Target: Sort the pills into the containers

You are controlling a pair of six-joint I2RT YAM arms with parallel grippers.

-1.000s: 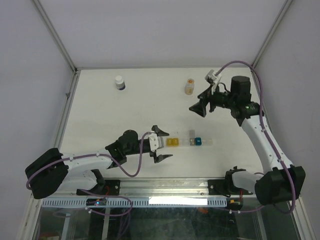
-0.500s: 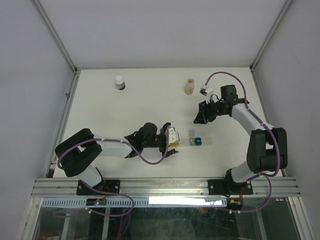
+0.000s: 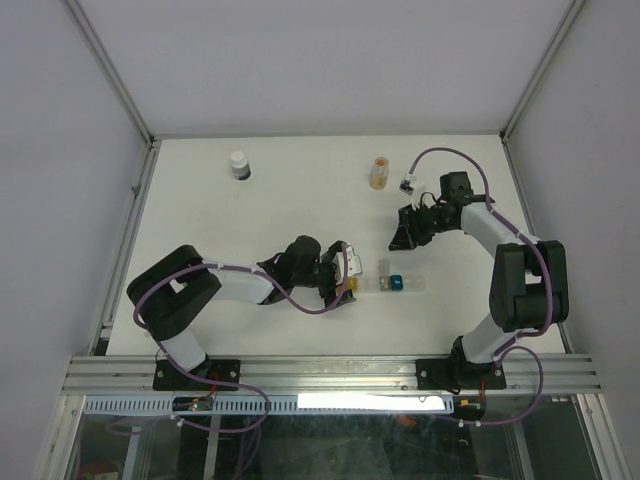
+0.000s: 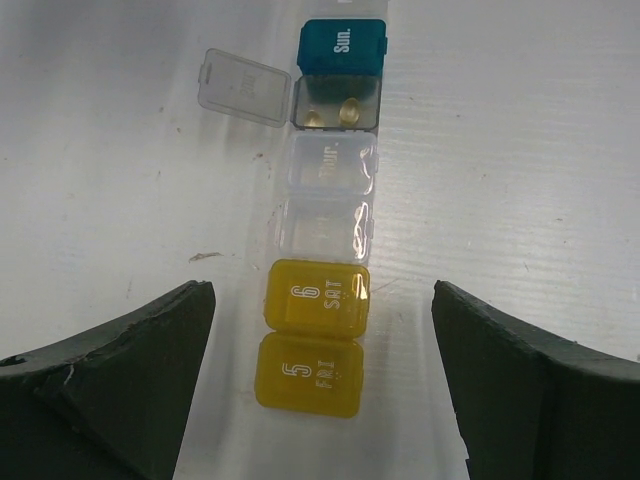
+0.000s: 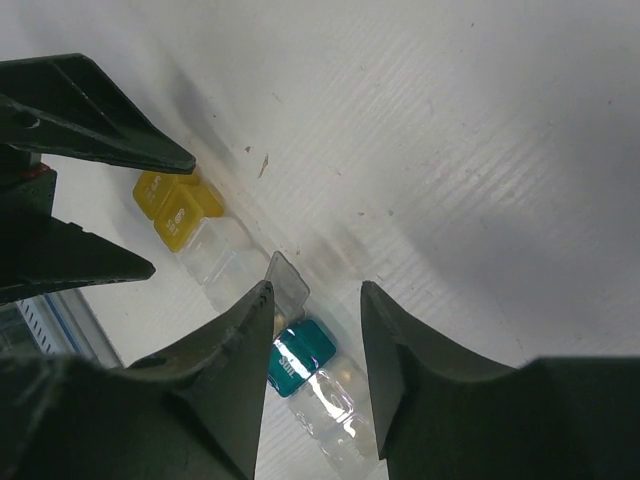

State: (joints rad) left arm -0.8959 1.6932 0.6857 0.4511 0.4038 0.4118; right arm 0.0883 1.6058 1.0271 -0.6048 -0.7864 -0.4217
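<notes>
White table (image 3: pixel 250 220), nothing yet in hand

Nearest, the left gripper (image 4: pixel 320 295) hangs wide open over the yellow compartments (image 4: pixel 312 335), holding nothing. Beyond them lie clear cells (image 4: pixel 330 165), one with its lid (image 4: pixel 245 87) up showing pills (image 4: pixel 350 110), then the teal compartment (image 4: pixel 342 45). Farther off, the right gripper (image 5: pixel 315 290) hovers half-open and empty. The plastic looks light and slick, so pinch the long sides.

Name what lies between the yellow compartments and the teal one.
Two closed clear compartments, then an open compartment holding pills; the left wrist view shows it.
</notes>
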